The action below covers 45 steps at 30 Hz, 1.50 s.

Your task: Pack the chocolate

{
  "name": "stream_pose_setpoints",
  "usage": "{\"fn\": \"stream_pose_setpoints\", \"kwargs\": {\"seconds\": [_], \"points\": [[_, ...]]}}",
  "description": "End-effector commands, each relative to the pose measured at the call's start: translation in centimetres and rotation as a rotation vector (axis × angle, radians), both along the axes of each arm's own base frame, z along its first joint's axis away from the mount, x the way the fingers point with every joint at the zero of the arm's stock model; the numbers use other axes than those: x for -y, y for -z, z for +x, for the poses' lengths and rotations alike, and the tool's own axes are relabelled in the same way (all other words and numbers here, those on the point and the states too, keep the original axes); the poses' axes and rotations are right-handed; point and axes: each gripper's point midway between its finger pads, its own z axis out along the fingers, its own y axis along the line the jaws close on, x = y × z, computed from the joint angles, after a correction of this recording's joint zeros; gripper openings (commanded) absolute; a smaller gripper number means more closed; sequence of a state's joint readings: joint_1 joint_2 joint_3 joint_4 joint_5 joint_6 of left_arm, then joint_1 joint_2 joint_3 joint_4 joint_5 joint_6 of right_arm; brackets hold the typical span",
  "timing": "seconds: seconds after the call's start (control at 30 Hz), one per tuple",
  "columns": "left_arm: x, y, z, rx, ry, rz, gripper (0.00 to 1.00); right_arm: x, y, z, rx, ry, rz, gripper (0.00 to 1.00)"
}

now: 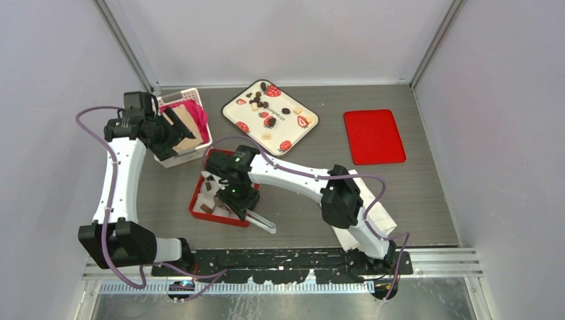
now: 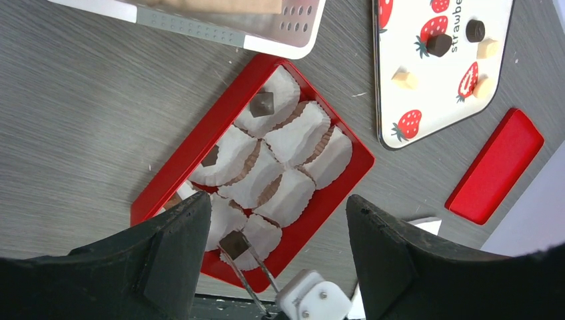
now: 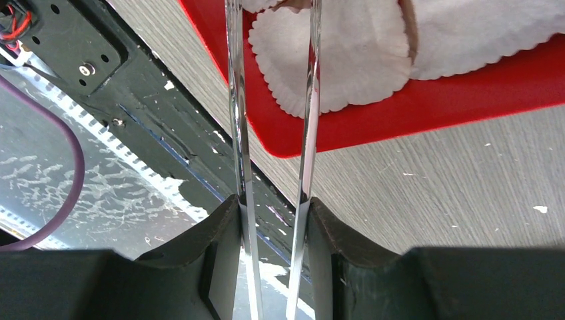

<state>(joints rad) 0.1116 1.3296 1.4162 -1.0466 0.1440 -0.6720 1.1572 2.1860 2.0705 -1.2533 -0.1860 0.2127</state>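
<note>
A small dark cube of chocolate [image 2: 233, 244] sat pinched between the tips of the tweezers [image 3: 309, 120], just over a white paper cup [image 2: 261, 235] at the near corner of the red box [image 2: 200, 143]. Three more dark pieces [image 2: 264, 103] lay in cups along the box's left side, and most of the other cups looked empty. The rest of the chocolate [image 1: 258, 100], dark with a few cream bits, was loose on the strawberry tray [image 1: 233, 107] beyond the box.

The right gripper [image 3: 273, 210] was clamped on the tweezers, squeezing both blades. The left gripper [image 2: 276, 200] hung high over the table, its fingers wide apart and holding nothing.

The step looked like setting this piece into its cup. The next move would call for lowering it inside the cup, then easing the squeeze so the blades spread and let go, without dragging the thin paper.
</note>
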Motion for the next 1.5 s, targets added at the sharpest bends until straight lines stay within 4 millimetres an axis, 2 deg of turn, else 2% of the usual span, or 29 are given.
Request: {"fn": "stream_pose_setpoints", "kwargs": {"seconds": [0.0, 0.4, 0.77, 0.93, 1.0, 1.13, 1.27, 1.37, 1.47], "points": [[0.1, -1.1, 0.0, 0.058, 0.021, 0.002, 0.75, -1.0, 0.0, -1.3, -0.022, -0.027, 0.021, 0.18], [0.1, -1.3, 0.0, 0.06, 0.023, 0.005, 0.75, -1.2, 0.4, -1.3, -0.022, -0.024, 0.017, 0.41], [0.0, -1.4, 0.3, 0.061, 0.022, 0.004, 0.75, -1.1, 0.3, -1.1, -0.008, -0.03, 0.017, 0.47], [0.0, -1.4, 0.3, 0.063, 0.02, 0.005, 0.75, -1.2, 0.0, -0.8, 0.008, -0.034, 0.025, 0.47], [0.0, -1.5, 0.4, 0.063, 0.019, 0.005, 0.75, -1.3, -0.7, -0.4, 0.039, -0.031, 0.036, 0.44], [0.0, -1.8, 0.5, 0.068, 0.02, 0.006, 0.75, -1.3, -4.1, 2.5, 0.149, 0.017, 0.097, 0.33], [0.0, -1.9, 0.7, 0.071, 0.019, 0.007, 0.75, -0.2, -7.7, 7.0, 0.235, 0.14, 0.178, 0.24], [-0.1, -2.0, 0.8, 0.075, 0.015, 0.007, 0.75, 1.7, -9.1, 11.0, 0.291, 0.277, 0.214, 0.15], [-0.2, -2.2, 0.9, 0.081, 0.009, 0.008, 0.75, 5.6, -8.8, 15.8, 0.329, 0.447, 0.165, 0.13]]}}
